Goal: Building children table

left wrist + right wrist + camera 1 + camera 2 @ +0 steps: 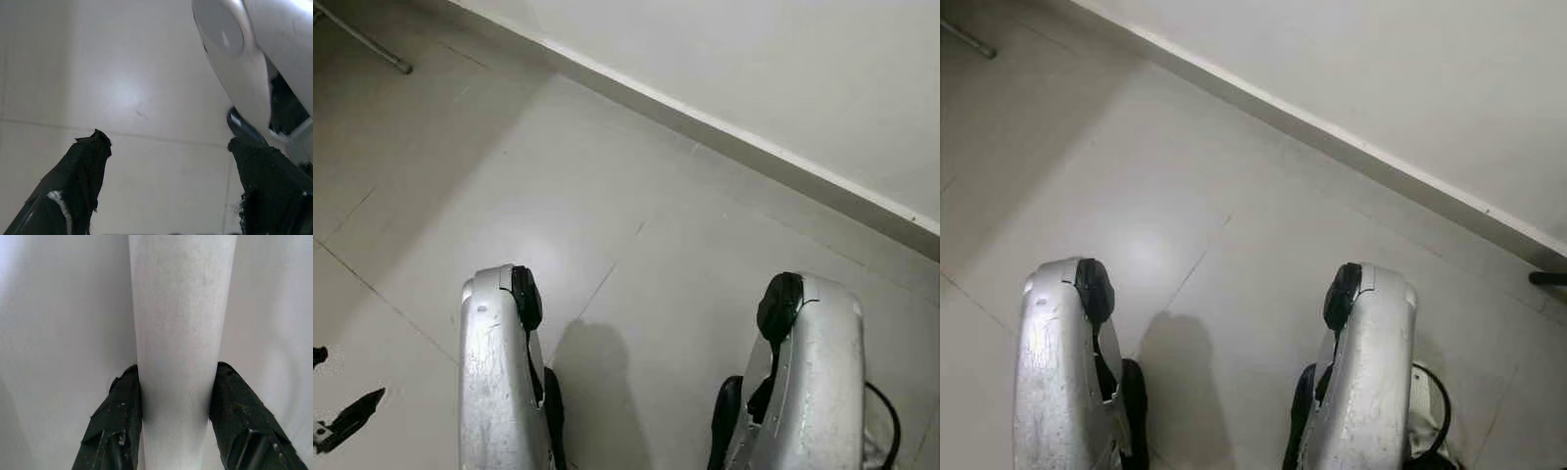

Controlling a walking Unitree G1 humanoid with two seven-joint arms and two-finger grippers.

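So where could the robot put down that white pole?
Bare tile floor lies ahead, between the two arms and the wall's baseboard. The right pincer grips the white pole. The left pincer is open over bare floor. Its black fingers show at far left.

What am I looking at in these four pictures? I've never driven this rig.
The two upper pictures come from the robot's head, looking down at its own silver arms above a pale tiled floor beside a white wall. The lower two come from wrist cameras, looking along each tool's black fingers. The left tool is open and empty, with floor between its fingers. The right tool is shut on a white round post, possibly a table leg.
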